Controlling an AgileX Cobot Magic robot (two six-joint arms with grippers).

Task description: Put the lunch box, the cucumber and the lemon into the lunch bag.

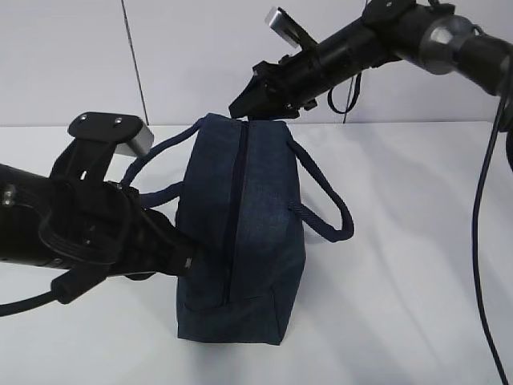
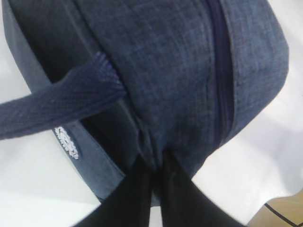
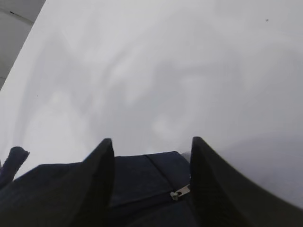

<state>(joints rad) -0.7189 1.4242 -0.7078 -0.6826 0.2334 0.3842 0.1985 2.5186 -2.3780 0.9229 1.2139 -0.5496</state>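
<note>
The dark navy lunch bag stands on the white table with its top zipper closed along its length. My left gripper is shut on a fold of the bag's fabric at its near left end, just below a strap handle. My right gripper hovers over the far end, open, fingers apart either side of the bag's end. The metal zipper pull lies loose beside the right finger. The lunch box, cucumber and lemon are out of view.
The bag's two strap handles loop outward, one on the right and one on the left. A black cable hangs down the right side. The table's edge shows beyond the bag.
</note>
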